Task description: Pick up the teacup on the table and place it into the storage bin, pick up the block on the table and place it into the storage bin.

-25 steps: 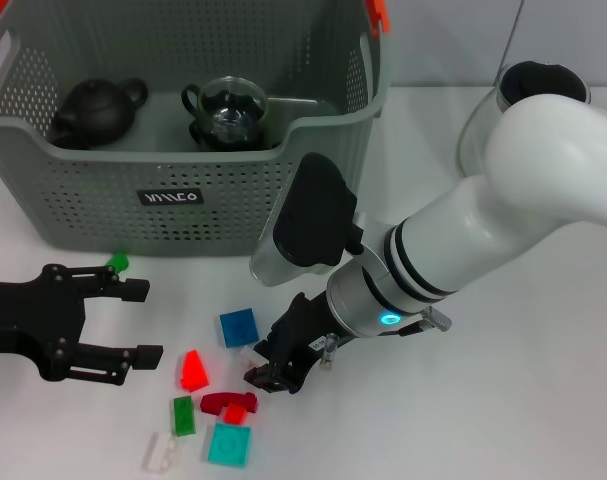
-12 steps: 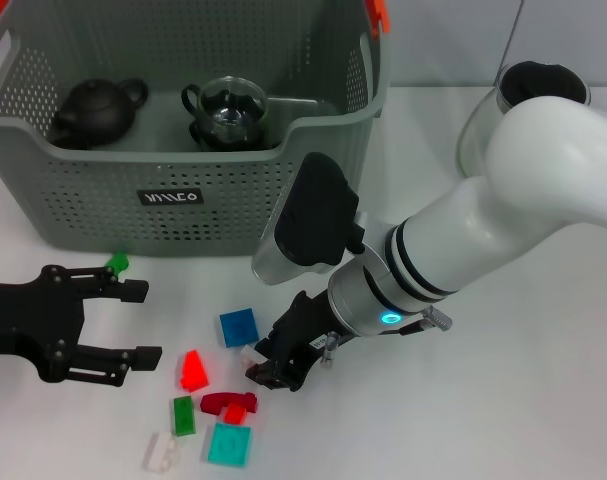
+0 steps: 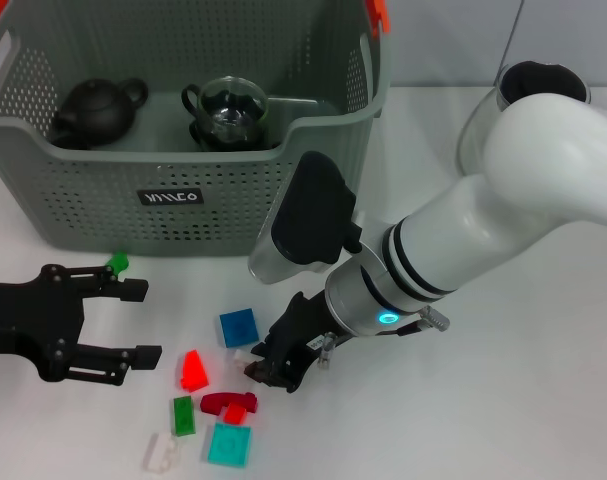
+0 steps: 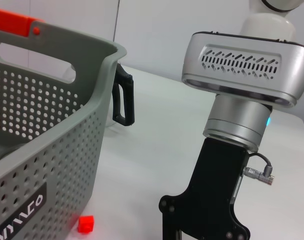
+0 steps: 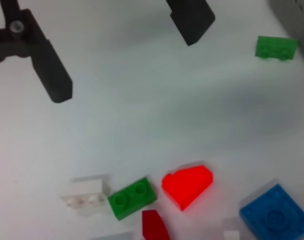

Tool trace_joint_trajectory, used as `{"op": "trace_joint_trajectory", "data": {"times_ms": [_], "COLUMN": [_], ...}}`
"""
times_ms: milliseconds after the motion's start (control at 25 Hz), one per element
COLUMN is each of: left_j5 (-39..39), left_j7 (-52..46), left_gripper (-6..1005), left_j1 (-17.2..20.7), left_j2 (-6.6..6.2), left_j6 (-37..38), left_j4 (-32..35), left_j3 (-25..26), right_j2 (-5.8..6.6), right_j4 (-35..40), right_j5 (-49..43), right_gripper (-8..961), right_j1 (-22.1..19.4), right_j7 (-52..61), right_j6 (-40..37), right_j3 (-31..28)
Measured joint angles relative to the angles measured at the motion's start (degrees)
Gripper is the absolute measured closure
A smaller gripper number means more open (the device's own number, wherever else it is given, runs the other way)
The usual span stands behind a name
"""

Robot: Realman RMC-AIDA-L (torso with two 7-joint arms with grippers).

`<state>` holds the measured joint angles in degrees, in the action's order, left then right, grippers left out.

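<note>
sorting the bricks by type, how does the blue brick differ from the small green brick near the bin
The blue brick is a larger, flat square; the small green brick is narrower. The blue one lies beside the right gripper; the green one lies against the grey bin, by the open left gripper. Both sit on the table.

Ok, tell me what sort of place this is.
Most likely a robot test bench in a lab rather than a home: a plain white table against a bare wall, a grey storage bin already holding a black teapot, and loose toy blocks, such as a blue block, scattered as practice objects.
</note>
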<state>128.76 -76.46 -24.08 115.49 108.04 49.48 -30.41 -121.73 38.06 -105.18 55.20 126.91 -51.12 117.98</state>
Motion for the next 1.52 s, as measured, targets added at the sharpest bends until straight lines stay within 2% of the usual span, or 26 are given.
{"op": "trace_joint_trajectory", "data": {"times_ms": [160, 320, 480, 720, 1040, 1160, 1280, 1400, 1520], "left_j5": [0.0, 0.1, 0.0, -0.1, -0.2, -0.2, -0.2, -0.2, -0.2], "left_j7": [-0.1, -0.2, -0.4, -0.4, -0.7, -1.0, -1.2, -1.3, -1.4], "left_gripper": [144, 144, 144, 145, 145, 145, 144, 144, 144], "left_j1": [0.0, 0.2, 0.4, 0.4, 0.2, 0.3, 0.3, 0.3, 0.1], "left_j2": [0.00, -0.09, -0.14, 0.00, -0.11, -0.18, -0.22, -0.26, -0.26], "left_j6": [0.3, 1.2, 2.0, 2.5, 3.1, 3.3, 3.4, 3.4, 3.4], "left_j4": [0.0, 0.0, 0.1, 0.1, -1.3, -1.4, -1.5, -1.5, -1.5], "left_j3": [0.0, 0.0, 0.2, 0.4, 1.1, 1.6, 1.7, 1.7, 1.7], "right_j2": [0.27, 1.09, 1.52, 1.43, 1.33, 1.36, 1.37, 1.42, 1.52], "right_j4": [1.4, 4.5, 9.5, 23.5, 42.6, 50.0, 53.7, 53.5, 49.9], "right_j5": [0.0, -0.5, -5.5, -14.9, -15.3, -15.3, -15.5, -15.8, -17.8], "right_gripper": [772, 774, 776, 782, 783, 783, 782, 782, 782], "right_j1": [-0.8, -2.8, -6.2, -13.2, -17.0, -16.3, -12.6, -7.8, -2.1], "right_j7": [-0.2, 0.1, 0.9, 3.7, 5.8, 7.7, 8.3, 8.2, 7.3], "right_j6": [-0.5, -1.2, -4.6, -13.1, -28.9, -31.2, -33.5, -34.3, -33.2], "right_j3": [0.0, -0.6, -5.4, -13.7, -25.3, -28.4, -33.0, -37.7, -42.6]}}
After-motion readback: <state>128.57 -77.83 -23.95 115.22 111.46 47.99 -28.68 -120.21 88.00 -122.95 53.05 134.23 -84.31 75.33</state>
